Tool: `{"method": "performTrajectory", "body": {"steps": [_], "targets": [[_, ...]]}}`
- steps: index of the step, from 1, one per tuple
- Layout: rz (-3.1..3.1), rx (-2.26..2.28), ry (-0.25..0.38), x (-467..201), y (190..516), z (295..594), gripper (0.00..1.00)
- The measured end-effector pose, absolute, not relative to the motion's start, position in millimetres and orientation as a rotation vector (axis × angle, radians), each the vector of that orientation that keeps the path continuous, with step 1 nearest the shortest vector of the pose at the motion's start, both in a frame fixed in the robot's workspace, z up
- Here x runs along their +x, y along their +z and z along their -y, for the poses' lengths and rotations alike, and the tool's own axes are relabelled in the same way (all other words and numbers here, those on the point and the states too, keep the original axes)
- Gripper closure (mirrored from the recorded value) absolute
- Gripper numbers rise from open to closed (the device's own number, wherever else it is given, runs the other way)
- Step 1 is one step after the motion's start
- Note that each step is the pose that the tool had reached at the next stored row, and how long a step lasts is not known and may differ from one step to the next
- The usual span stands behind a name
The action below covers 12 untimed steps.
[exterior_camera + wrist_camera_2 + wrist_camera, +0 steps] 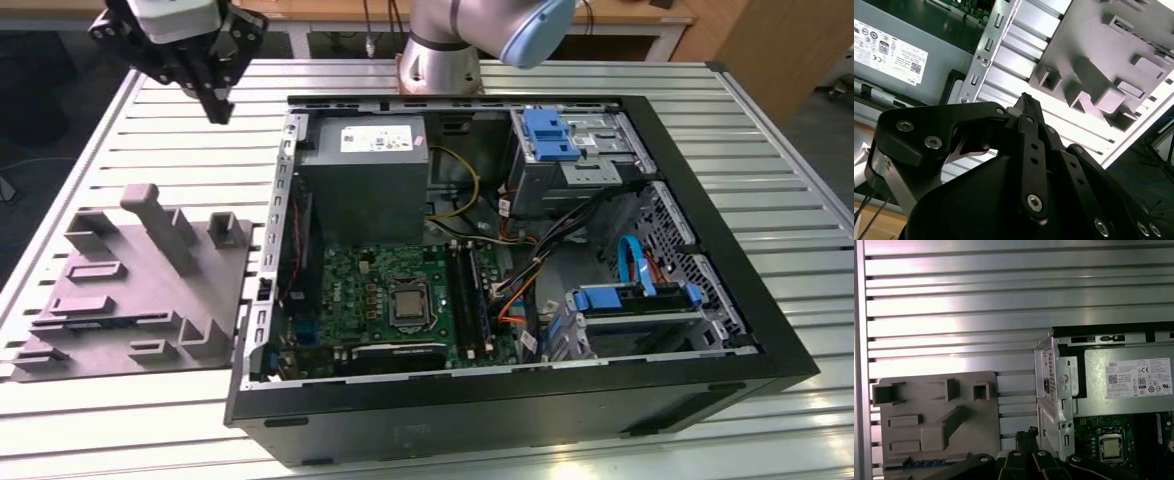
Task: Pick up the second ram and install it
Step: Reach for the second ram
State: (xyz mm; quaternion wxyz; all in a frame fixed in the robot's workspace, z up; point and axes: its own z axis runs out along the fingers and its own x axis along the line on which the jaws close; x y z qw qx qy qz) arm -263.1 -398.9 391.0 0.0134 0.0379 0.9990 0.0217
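Note:
My gripper point(218, 108) hangs high over the far left of the slatted table, beyond the grey fixture point(134, 285) and to the exterior view's left of the open computer case point(667, 150). Its black fingers meet at the tips, shut with nothing between them; the gripper point(1026, 100) shows the same in both wrist views. A thin blue-green strip, probably the second ram point(916, 464), lies in a long slot at the near part of the grey fixture point(934, 410). The black memory slots point(463, 290) run beside the processor point(406, 302) on the motherboard.
Inside the case sit a grey power supply point(363, 165), blue drive brackets point(550, 135) and loose cables point(527, 255). The arm's base point(441, 55) stands behind the case. The fixture has upright blocks point(167, 230). Bare slatted table point(1004, 300) lies under the gripper.

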Motion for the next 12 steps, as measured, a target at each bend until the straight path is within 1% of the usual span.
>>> {"method": "performTrajectory", "body": {"steps": [12], "targets": [[-3.112,0.118,0.068,-301.3,381.3,400.6,0.9]]}}
